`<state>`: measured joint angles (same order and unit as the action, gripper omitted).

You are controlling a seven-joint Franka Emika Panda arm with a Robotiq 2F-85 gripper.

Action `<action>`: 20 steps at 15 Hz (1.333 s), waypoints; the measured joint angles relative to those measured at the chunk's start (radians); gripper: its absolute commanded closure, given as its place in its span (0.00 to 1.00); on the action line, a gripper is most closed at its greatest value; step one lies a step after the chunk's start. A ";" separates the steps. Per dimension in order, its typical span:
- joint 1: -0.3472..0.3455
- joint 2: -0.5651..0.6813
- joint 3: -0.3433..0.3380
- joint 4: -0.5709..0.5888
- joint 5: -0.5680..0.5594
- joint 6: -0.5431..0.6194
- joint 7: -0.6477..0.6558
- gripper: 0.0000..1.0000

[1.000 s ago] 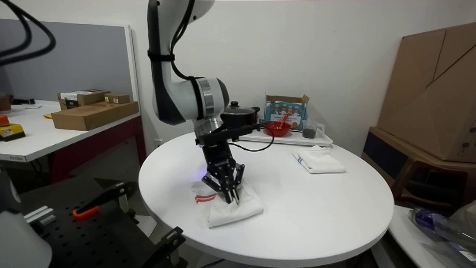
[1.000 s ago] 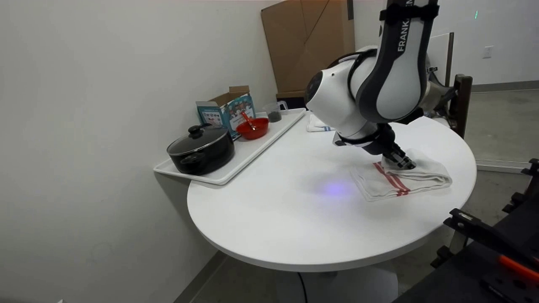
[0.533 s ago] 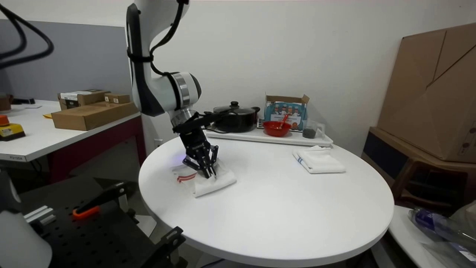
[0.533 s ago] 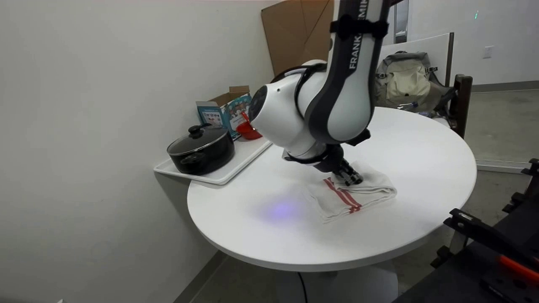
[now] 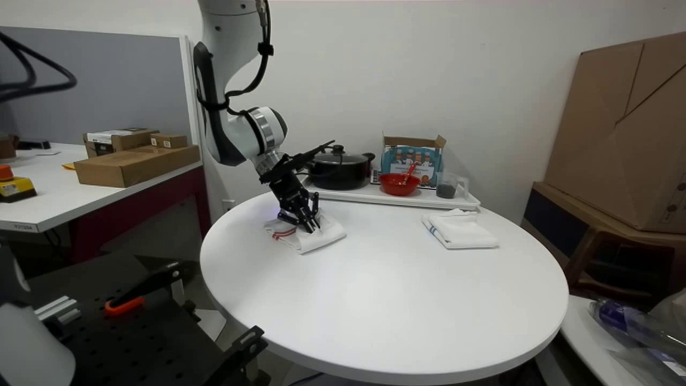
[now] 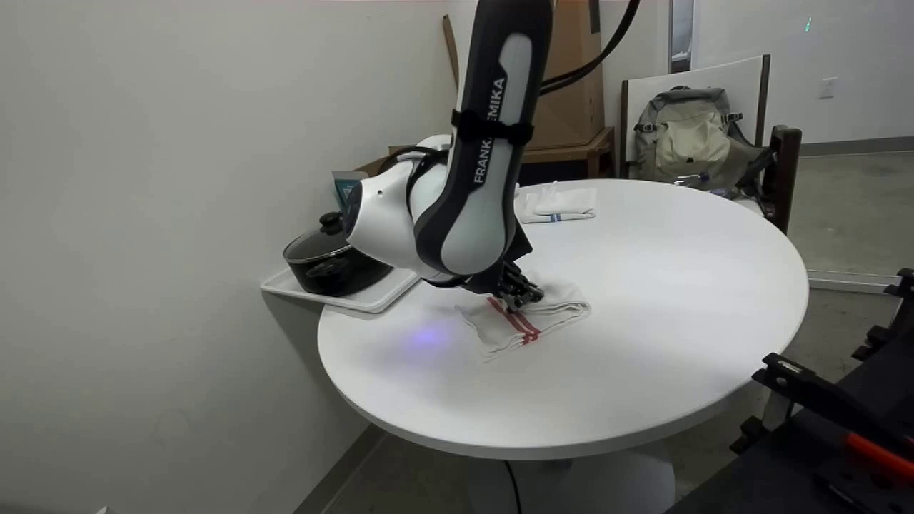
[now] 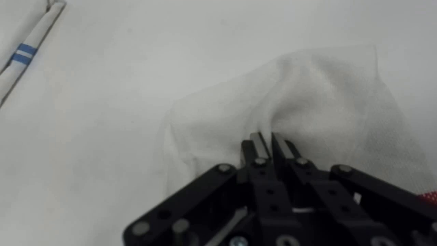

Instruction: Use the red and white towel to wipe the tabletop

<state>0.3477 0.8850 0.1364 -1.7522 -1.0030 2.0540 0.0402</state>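
On the round white table (image 5: 396, 311), the folded red-striped white towel (image 5: 314, 243) lies beneath the tilted Robotiq gripper (image 7: 266, 139), which is clamped on a bunched crease of the cloth. Well apart lies a folded blue-striped white towel (image 5: 465, 233), near a white tray (image 5: 423, 202) bearing a lidded black pot (image 5: 343, 175) and red bowl (image 5: 397, 186).

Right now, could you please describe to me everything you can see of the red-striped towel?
The red-striped towel is white and looks like thin woven cloth, crossed by two red stripes. Folded in layers, it lies mostly flat on the table, apart from the blue-striped towel. The gripper appears shut on a fold near its middle, with creases spreading from there. Its underside is hidden.
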 measured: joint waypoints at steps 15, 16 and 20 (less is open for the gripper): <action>-0.225 0.303 -0.162 0.598 0.121 -0.045 -0.159 0.91; -0.245 0.308 -0.173 0.607 0.127 -0.045 -0.165 0.91; -0.305 0.307 -0.215 0.582 0.130 -0.037 -0.170 0.91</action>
<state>0.0424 1.1919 -0.0783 -1.1701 -0.8726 2.0175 -0.1299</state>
